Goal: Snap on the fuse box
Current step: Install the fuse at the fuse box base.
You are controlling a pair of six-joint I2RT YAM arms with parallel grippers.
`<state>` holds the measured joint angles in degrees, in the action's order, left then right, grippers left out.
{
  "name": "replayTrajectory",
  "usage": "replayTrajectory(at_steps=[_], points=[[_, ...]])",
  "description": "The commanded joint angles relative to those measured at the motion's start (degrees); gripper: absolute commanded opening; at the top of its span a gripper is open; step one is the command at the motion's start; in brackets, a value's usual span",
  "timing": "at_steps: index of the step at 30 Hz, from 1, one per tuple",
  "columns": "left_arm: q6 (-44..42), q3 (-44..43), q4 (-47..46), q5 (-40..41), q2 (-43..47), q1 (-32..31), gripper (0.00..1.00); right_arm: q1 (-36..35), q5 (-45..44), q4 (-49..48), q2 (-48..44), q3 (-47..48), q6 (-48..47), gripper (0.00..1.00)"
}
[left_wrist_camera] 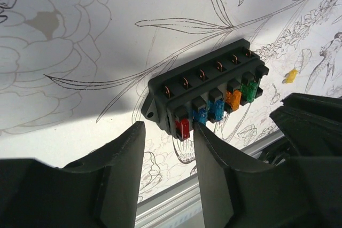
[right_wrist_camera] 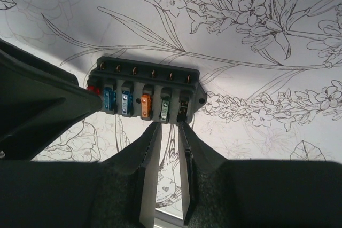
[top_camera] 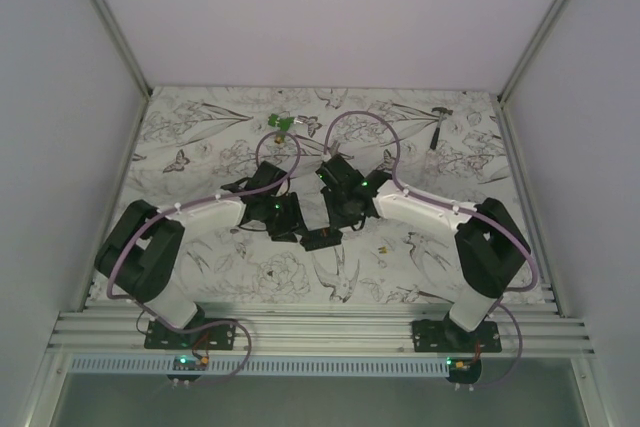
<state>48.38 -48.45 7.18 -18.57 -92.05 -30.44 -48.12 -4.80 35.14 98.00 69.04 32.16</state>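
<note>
Left wrist view puts the fuse box (left_wrist_camera: 208, 86) flat on the bench (left_wrist_camera: 80, 78), uncovered, between your two arms, likely so each can press one end. Your left jaws stand spread by the red fuse (left_wrist_camera: 183, 127), gripping nothing; your right jaws sit narrowly apart at the other end, also empty. Further slots hold two blue fuses (left_wrist_camera: 200, 116), an orange fuse (left_wrist_camera: 233, 100) and a green fuse (left_wrist_camera: 248, 90); whether the last, dark slot is filled, you cannot tell.

the fuse box (left_wrist_camera: 208, 92) is black-ish dark grey, and its row of fuses (left_wrist_camera: 214, 111) goes red, blue, blue, orange, green. The table cover (left_wrist_camera: 80, 78) under it is white with black line-drawn flowers, birds and butterflies. There's a tiny yellow bit (left_wrist_camera: 290, 76) near the fuse box, and the arm cables (top_camera: 360, 122) are purple.
</note>
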Motion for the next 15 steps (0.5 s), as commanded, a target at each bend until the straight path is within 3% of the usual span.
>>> replayTrajectory(at_steps=[1, 10, 15], points=[[0.4, 0.8, 2.4, 0.3, 1.6, -0.3, 0.44, 0.8, 2.2, -2.1, 1.3, 0.5, 0.7, 0.25], [0.3, -0.3, 2.4, -0.7, 0.1, -0.3, 0.41, 1.1, 2.7, -2.4, 3.8, 0.7, 0.4, 0.22], [0.3, -0.7, 2.4, -1.0, -0.7, -0.3, 0.38, 1.2, 3.2, -2.5, 4.3, 0.6, 0.3, 0.13]])
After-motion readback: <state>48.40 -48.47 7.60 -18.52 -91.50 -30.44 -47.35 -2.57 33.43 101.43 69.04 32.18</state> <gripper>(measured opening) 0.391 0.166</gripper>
